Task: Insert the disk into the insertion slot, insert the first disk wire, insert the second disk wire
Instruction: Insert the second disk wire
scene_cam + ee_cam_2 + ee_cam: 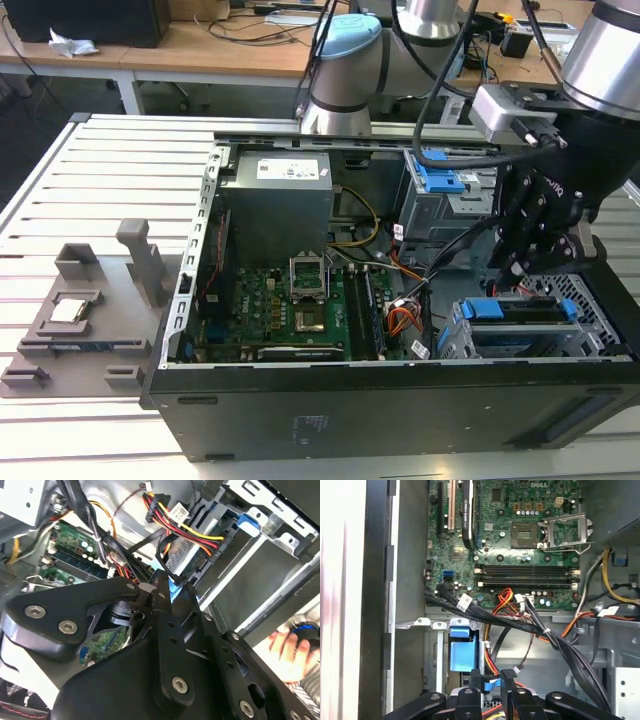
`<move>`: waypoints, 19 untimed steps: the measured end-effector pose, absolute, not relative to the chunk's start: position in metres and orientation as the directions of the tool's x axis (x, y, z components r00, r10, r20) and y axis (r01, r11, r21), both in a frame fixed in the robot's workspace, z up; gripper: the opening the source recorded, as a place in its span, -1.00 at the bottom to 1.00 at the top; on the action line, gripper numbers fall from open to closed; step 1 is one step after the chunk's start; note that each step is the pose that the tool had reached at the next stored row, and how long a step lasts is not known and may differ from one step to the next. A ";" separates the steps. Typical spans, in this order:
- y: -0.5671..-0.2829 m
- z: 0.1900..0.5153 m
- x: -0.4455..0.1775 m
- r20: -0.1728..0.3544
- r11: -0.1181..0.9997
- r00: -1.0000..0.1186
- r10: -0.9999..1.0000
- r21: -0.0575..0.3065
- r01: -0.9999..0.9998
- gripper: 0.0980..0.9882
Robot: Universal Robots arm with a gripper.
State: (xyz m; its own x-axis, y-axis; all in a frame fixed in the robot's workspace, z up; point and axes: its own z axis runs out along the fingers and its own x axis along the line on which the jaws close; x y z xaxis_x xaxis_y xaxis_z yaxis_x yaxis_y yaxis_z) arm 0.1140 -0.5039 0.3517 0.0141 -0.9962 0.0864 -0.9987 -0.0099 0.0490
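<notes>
Gripper (pixel 510 268) black, hangs at 3 o'clock in the exterior view, down inside the open computer case (pixel 300 420), just above the disk (pixel 525 310); can't tell if it is clenched or released. A small light-blue piece (pixel 491 683) sits at its tip in the first wrist view, contact unclear. Left to right in the exterior view: grey fixture block (pixel 70 320) at 9 o'clock on the slatted table (pixel 90 170), apart from the case. Green motherboard (pixel 290 300) near 6 o'clock of centre, lying flat in the case. Grey power supply (pixel 275 200) at 12 o'clock of the motherboard, touching the case's far wall. Bundle of orange wires (pixel 400 320) just at 3 o'clock of the board. Insertion slot (pixel 452 338), a silver cage, at 4 o'clock in the view. The disk sits inside it, blue carrier edge showing along the top. In the second wrist view, a black plug (pixel 217 547) with red, yellow and black wires lies against the disk's end at 1 o'clock; seated or not, can't tell.
</notes>
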 end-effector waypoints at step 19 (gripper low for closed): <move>-0.494 0.345 0.114 0.179 -0.010 0.019 -0.984 0.050 -0.999 -0.90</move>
